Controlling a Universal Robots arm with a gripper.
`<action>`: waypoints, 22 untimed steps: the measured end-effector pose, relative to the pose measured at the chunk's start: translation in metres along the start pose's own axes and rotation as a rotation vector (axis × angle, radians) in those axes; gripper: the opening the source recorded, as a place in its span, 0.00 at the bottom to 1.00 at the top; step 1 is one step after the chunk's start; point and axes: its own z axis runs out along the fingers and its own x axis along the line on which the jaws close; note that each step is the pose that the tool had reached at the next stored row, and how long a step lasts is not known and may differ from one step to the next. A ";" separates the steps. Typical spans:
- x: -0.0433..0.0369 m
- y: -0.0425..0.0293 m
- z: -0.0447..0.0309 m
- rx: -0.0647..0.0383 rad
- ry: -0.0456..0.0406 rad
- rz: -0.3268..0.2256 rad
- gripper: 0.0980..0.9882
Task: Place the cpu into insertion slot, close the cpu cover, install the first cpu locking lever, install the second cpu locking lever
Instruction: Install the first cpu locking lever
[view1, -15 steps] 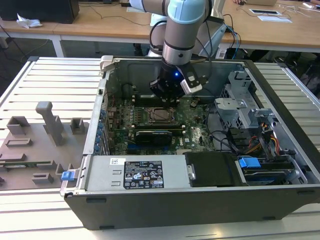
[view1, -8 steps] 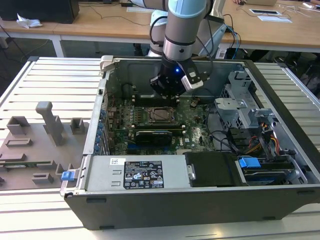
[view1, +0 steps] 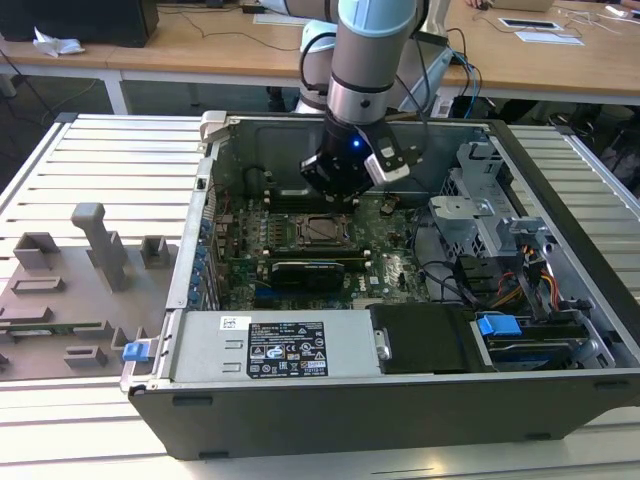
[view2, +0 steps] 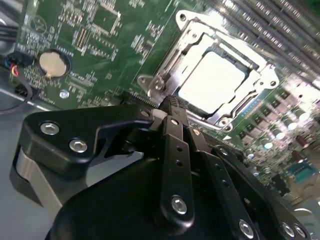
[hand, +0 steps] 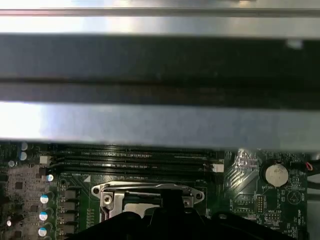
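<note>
Right now the gripper (view2: 172, 107), fingers pinched together on nothing, hovers just beside the near edge of the cpu cover (view2: 187, 37), which lies flat over the cpu (view2: 212, 82) seated in the insertion slot (view1: 322, 229), apparently poised for the levers.

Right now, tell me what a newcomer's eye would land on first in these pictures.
First, the grey arm ending in the black gripper, hanging inside the open computer case just above the green motherboard. Next, in the second wrist view, the cpu gleams bright inside the silver cpu cover, which lies down flat around it, right beyond the gripper's tip. A round coin battery also stands out on the board.
</note>
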 end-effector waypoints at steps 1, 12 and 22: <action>0.0001 -0.0022 -0.0001 0.000 0.0000 0.000 0.01; 0.0010 -0.0404 -0.0023 0.000 0.0001 0.000 0.01; 0.0019 -0.0551 -0.0200 0.000 0.0000 0.000 0.01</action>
